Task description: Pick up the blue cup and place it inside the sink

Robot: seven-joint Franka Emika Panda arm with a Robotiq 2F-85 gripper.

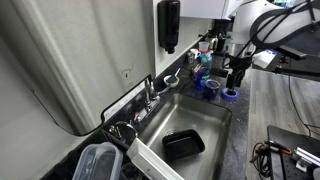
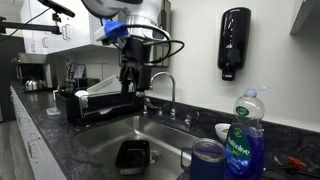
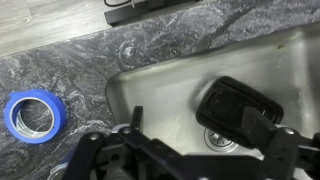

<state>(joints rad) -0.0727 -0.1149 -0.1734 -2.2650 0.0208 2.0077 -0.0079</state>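
Observation:
The blue cup (image 1: 211, 88) stands on the dark counter beside the sink's short end; it also shows close to the camera in an exterior view (image 2: 207, 160). The sink (image 1: 205, 112) is a shiny steel basin with a chrome faucet (image 2: 163, 88). It fills the right half of the wrist view (image 3: 160, 90). My gripper (image 1: 237, 80) hangs in the air above the sink's end, apart from the cup. In the wrist view my gripper (image 3: 200, 130) is open and empty. The cup is partly in the wrist view, at the bottom left.
A black rectangular tray (image 3: 238, 105) lies in the basin by the drain; it also shows in both exterior views (image 1: 183, 145) (image 2: 133, 155). A blue tape roll (image 3: 33, 113) lies on the counter. A dish soap bottle (image 2: 240, 150) stands by the cup. A soap dispenser (image 2: 233, 43) hangs on the wall.

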